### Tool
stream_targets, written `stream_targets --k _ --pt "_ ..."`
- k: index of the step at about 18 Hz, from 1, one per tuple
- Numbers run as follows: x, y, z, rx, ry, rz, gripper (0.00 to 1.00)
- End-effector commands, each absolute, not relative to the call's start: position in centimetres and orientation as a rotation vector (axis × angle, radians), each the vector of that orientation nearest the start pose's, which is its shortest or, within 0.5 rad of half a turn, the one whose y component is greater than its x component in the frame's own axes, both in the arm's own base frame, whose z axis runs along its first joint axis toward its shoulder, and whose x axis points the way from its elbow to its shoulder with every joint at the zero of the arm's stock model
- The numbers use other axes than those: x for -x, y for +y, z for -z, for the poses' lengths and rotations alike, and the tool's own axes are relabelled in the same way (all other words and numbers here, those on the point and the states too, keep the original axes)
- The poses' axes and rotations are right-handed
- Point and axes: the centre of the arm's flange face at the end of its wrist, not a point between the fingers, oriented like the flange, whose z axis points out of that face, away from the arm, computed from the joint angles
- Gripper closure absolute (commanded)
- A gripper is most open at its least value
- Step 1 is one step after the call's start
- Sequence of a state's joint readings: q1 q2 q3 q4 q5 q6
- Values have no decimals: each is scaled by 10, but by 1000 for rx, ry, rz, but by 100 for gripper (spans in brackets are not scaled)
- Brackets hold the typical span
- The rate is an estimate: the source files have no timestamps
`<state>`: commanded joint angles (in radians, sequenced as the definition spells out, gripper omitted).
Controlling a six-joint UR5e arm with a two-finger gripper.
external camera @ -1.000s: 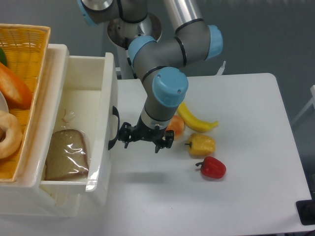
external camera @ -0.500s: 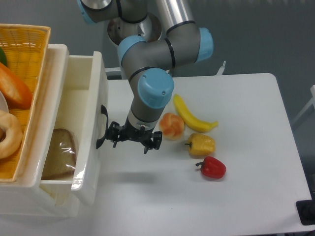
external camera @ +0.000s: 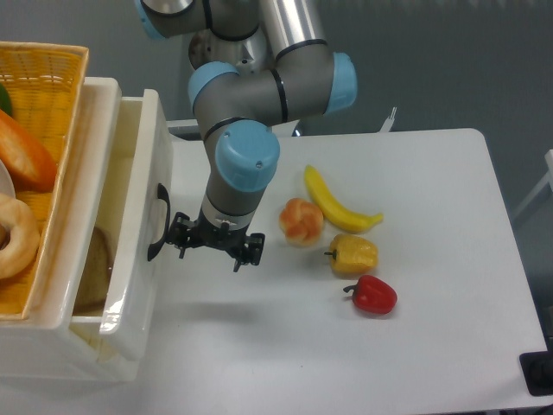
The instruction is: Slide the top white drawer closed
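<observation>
- Gripper (external camera: 213, 250) hangs low over the table, fingers pointing down, jaws spread wide with nothing between them.
- Left side of the gripper sits right at the dark curved handle (external camera: 156, 221) on the drawer front; it looks to be touching, though from this angle contact cannot be confirmed.
- Wrist joint with a blue cap (external camera: 246, 156) stands directly above the gripper; grey arm links rise from it towards the top edge of view.
- The top white drawer (external camera: 136, 251) is at the left of the table, still partly pulled out. A narrow strip of its interior shows between the drawer front and the cabinet body.
- Inside that gap, a brown item in clear wrap (external camera: 95, 272) is mostly hidden under the cabinet top; only a sliver is visible.
- Cabinet body (external camera: 86, 164) is white, glossy, with a thick rim.
- Yellow wicker basket (external camera: 47, 82) rests on the cabinet top, holding an orange-red vegetable (external camera: 24, 149) and a pale ring-shaped bread (external camera: 15, 235).
- White table (external camera: 415, 346) carries four items to the right of the gripper, well apart from the drawer: a round orange-brown bread roll (external camera: 301, 220), a banana (external camera: 335, 201) just beside it, a yellow pepper (external camera: 355, 254), and a red pepper (external camera: 374, 295) nearest the front edge.
</observation>
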<state>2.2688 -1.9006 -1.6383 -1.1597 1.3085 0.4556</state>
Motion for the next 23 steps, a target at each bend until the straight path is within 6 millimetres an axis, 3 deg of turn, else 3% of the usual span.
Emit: stream_targets --k 7,23 --pt "250 568 -319 2974 -301 279 0" --pt "243 569 -328 2943 -302 311 0"
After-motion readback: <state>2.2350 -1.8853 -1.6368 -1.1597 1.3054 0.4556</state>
